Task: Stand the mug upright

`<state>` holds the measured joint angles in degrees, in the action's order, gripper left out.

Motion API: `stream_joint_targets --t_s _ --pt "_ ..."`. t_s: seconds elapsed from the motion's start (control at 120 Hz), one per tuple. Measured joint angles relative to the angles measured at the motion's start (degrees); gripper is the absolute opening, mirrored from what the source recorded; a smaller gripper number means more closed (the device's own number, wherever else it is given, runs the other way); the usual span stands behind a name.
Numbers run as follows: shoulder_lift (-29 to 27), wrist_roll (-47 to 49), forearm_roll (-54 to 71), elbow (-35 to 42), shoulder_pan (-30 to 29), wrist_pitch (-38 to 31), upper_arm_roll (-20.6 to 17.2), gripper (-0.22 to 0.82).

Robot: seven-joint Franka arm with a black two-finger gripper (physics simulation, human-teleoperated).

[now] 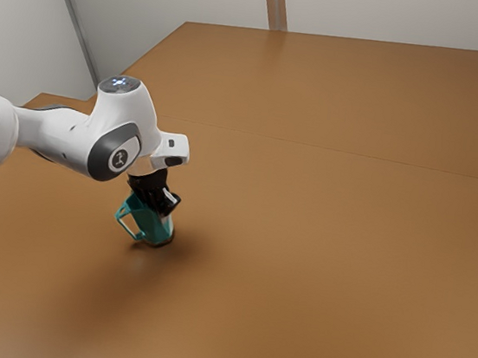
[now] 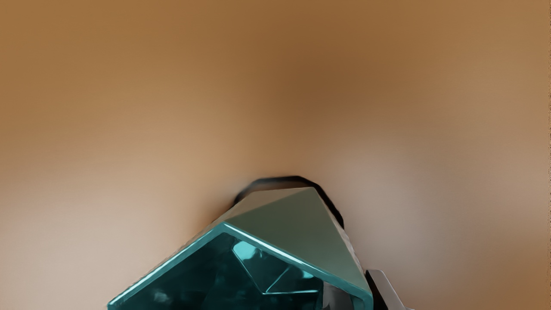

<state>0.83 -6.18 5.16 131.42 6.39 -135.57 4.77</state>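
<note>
Much of the gripper (image 1: 164,202) is hard to read in the exterior view, where its black fingers bunch together against the upper part of the teal mug (image 1: 154,227) and cover some of its mouth. In the wrist view the near part of the mug and the lower ends of both fingers are cut off by the picture's edge. The mug's foot looks to be at or just over the table (image 1: 324,268), though dark shading around it makes the contact hard to judge.

The wrist view looks into the mug's angular mouth, with one finger (image 2: 337,297) inside the rim (image 2: 292,257) and the other (image 2: 385,286) against the outside, so the hand is pinching the mug's wall. Past the pale outer side, a black edge (image 2: 329,202) curves around the foot. The exterior view gives the handle (image 1: 126,228), pointing toward that view's left, and the mug's body leaning, its mouth end over toward the same side.

The white arm (image 1: 70,136) comes in from the exterior view's left, above the table. Behind the brown tabletop stands a pale wall (image 1: 373,12) with a brown upright strip (image 1: 276,0).
</note>
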Motion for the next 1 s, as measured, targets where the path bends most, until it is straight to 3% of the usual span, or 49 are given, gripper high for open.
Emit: stream_joint_targets --t_s 0.2,0.517,0.758,1.0 --pt "0.01 0.04 -0.17 -0.07 0.17 0.03 -0.06 0.09" --pt "0.01 0.03 0.01 -0.09 0.38 0.04 -0.08 0.28" --pt "-0.24 0.03 0.07 -1.12 0.4 0.08 -0.1 0.4" --pt "-2.28 0.06 0.11 -2.63 0.5 0.73 -0.11 0.45"
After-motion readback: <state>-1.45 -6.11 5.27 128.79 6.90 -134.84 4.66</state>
